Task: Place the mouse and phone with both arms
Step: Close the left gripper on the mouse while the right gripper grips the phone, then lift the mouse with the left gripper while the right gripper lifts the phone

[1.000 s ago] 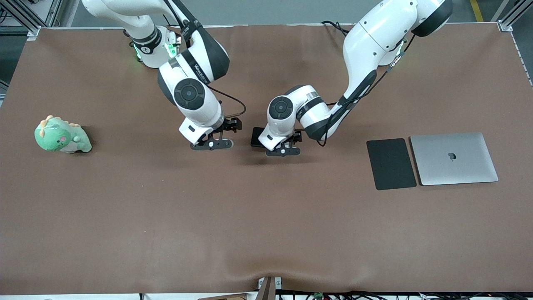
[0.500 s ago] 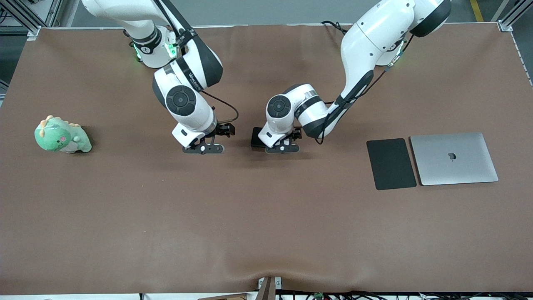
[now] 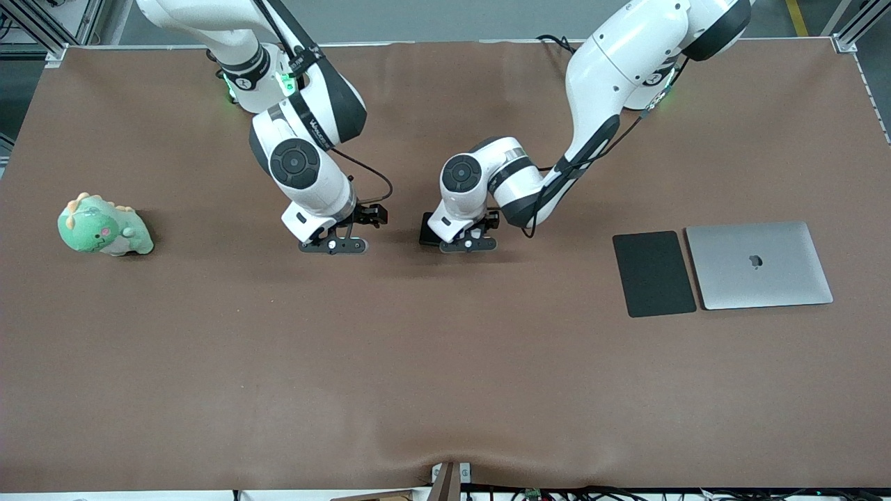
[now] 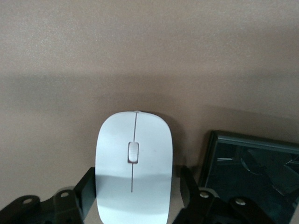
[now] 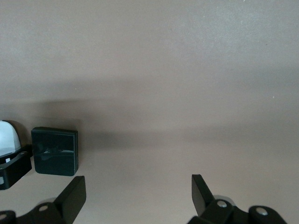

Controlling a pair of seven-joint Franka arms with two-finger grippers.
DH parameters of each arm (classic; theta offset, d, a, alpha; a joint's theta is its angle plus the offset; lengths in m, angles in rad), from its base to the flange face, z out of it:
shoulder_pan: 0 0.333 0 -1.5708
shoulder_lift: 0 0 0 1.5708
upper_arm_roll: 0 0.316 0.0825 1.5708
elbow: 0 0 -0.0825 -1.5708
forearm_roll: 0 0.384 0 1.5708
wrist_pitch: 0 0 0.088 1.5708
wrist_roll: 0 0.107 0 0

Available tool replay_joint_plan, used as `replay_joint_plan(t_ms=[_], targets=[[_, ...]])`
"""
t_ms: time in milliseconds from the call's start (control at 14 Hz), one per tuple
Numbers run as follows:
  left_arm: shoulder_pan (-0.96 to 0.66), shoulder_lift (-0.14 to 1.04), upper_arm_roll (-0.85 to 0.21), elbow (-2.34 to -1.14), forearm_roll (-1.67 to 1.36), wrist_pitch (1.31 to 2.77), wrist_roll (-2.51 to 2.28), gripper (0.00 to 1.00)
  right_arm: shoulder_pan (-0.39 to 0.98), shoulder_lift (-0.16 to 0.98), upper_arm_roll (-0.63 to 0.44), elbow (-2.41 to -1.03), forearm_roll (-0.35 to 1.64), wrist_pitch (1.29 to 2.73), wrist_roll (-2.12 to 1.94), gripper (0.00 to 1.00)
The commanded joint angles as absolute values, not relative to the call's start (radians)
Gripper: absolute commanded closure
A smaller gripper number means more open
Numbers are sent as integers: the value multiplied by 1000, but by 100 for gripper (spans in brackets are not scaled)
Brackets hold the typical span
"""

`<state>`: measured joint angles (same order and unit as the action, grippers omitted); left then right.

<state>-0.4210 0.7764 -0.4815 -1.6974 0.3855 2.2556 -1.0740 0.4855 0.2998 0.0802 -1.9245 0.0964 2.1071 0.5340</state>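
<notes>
1. While both arms reach over the middle of the brown table point(image 3: 445, 362), the left gripper point(image 3: 470, 245) sits down over the mouse point(image 4: 134, 165), its fingers point(image 4: 87, 186) spread wide on either flank of the white shell; whether they touch it I cannot tell.
2. The phone point(image 3: 426, 229) lies flat on the table just beside the mouse, toward the right arm's end.
3. The right gripper point(image 3: 333, 245) hovers over bare table near the phone, wide open and holding nothing.
4. A black mouse pad point(image 3: 653, 273) and closed laptop point(image 3: 759, 264) lie toward the left arm's end, and a green plush toy point(image 3: 104, 226) lies toward the right arm's end.
</notes>
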Motion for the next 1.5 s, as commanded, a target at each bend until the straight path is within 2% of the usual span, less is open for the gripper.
replay_joint_plan(t_ms=[0, 71, 143, 357, 786, 929, 1143, 1429], targets=[[-426, 772, -480, -1700, 370, 2255, -1092, 41, 476, 262, 87, -1962, 106, 2120, 534, 0], [-428, 772, -480, -1700, 370, 2255, -1089, 51, 479, 264, 87, -1962, 106, 2120, 535, 0], [-428, 770, -480, -1698, 370, 2255, -1092, 51, 483, 264, 87, -1962, 106, 2123, 540, 0], [-423, 743, -482, -1686, 370, 2179, -1092, 51, 497, 273, 87, -1962, 106, 2158, 567, 0], [-336, 618, -483, -1687, 347, 2114, -1080, 52, 545, 313, 89, -1959, 106, 2267, 667, 0], [-296, 569, -485, -1687, 347, 2053, -1071, 53, 566, 331, 87, -1953, 103, 2278, 667, 0], [-212, 500, -497, -1689, 344, 1944, -935, 53, 613, 405, 86, -1899, 91, 2296, 698, 0], [-89, 459, -541, -1690, 344, 1930, -870, 53, 667, 520, 81, -1798, 59, 2307, 785, 0]])
